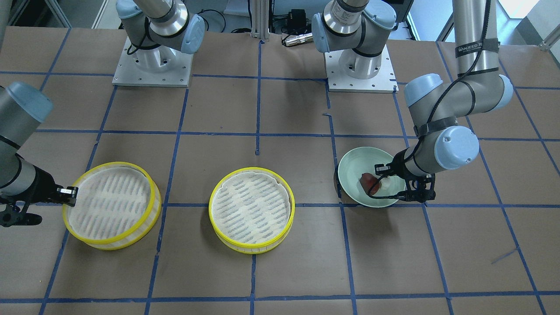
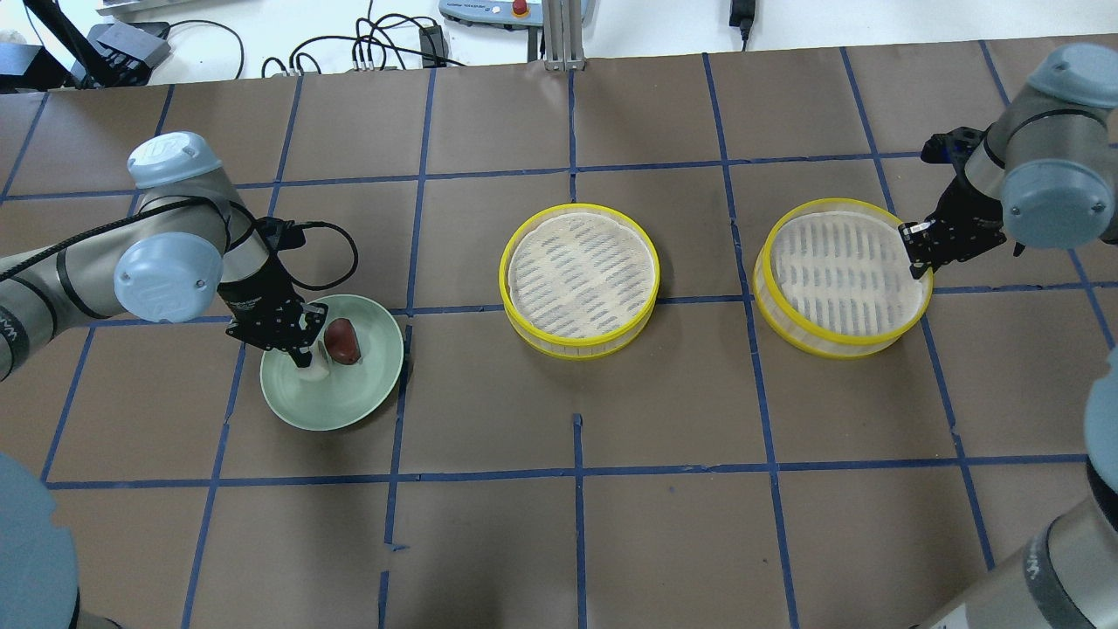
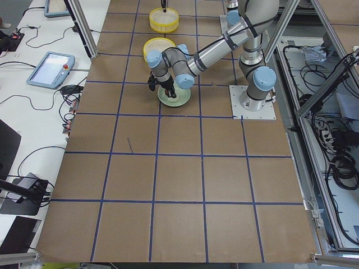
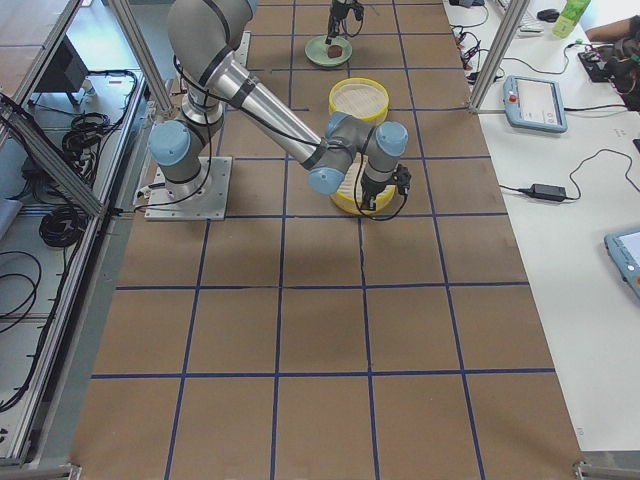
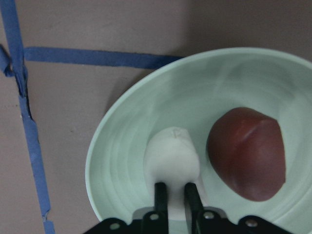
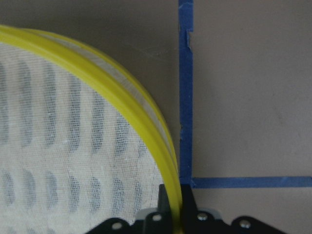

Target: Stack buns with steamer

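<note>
White bun pinched by L tool, R tool clamps yellow steamer rim

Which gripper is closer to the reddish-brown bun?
Left. The left gripper is in the plate, on the white bun beside the reddish-brown bun; the right gripper is far off, at a steamer tray's rim.

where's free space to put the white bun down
Both trays' mesh floors are bare: the middle tray and the right tray, whose rim the right gripper pinches. Bare table lies between plate and middle tray. The plate is crowded: red bun, white bun, left gripper.
</note>
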